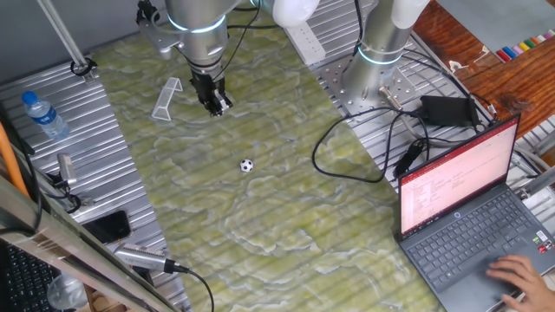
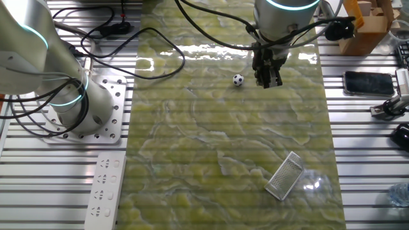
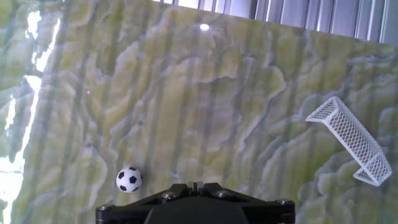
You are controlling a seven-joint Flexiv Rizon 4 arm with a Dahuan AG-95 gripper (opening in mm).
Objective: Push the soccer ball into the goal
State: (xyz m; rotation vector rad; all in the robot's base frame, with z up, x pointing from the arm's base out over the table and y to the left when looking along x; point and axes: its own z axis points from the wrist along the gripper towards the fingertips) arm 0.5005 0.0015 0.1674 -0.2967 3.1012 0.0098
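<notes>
1. Black two-finger hand (image 2: 268, 78) hangs well above the green marbled surface (image 2: 211, 153), grasping nothing; its fingers look pressed together.
2. Translucent whitish mesh goal (image 2: 284, 175) stands well apart from the ball; probably light, easily knocked.
3. Tiny white soccer ball with black patches (image 2: 238, 80) lies well below the hand, off to one side. Likely hard, light and free-rolling: nudge its far side gently rather than pinch it.

a water bottle (image 1: 42, 113), laptop (image 1: 473, 206) and power strip (image 2: 103, 190) flank the green mat (image 1: 260, 208).
</notes>
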